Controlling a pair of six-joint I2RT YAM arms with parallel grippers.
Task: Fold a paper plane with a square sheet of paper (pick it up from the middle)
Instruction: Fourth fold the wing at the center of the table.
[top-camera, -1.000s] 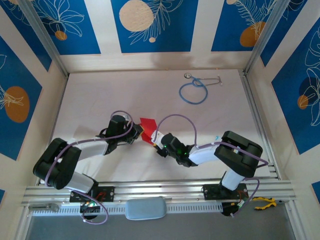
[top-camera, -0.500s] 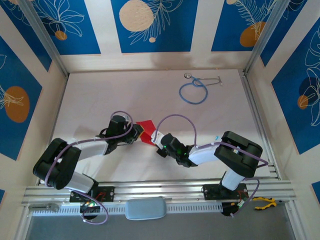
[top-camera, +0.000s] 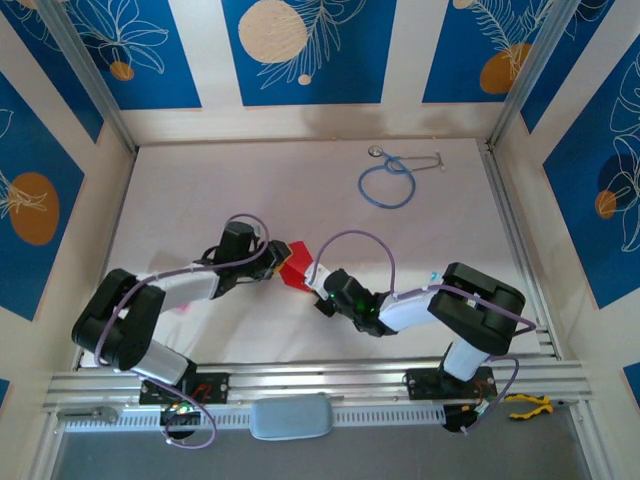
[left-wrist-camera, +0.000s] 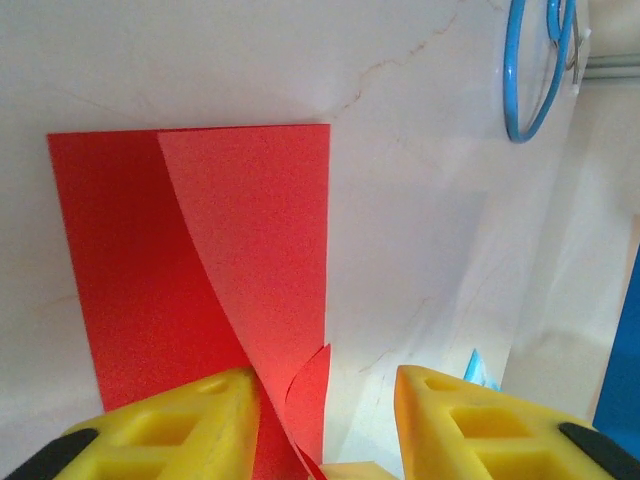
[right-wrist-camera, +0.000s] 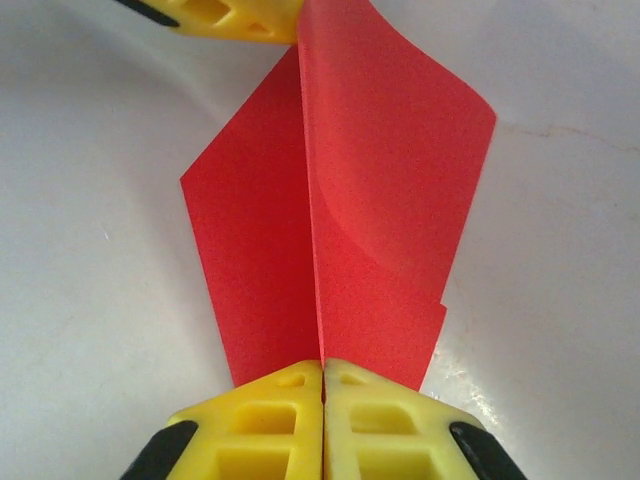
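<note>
The square sheet of paper (top-camera: 293, 263), bright red, lies mid-table, folded over with one flap curling up. My right gripper (top-camera: 318, 288) comes at it from the near right. In the right wrist view the right gripper (right-wrist-camera: 322, 372) is shut, pinching the raised crease of the sheet (right-wrist-camera: 385, 190). My left gripper (top-camera: 272, 262) sits at the sheet's left edge. In the left wrist view the left gripper (left-wrist-camera: 325, 390) stands open. The curled flap of the sheet (left-wrist-camera: 200, 250) rises between its yellow fingers (left-wrist-camera: 190, 420), against the left one.
A blue stethoscope (top-camera: 388, 184) lies at the back right of the white table, its loop also in the left wrist view (left-wrist-camera: 530, 70). Walls close in on three sides. Aluminium rails (top-camera: 330, 385) run along the near edge, with pliers (top-camera: 528, 404) at the right.
The left jaws have opened and let go of the paper's flap. The right jaws have closed fully on the crease. The flap has sunk lower.
</note>
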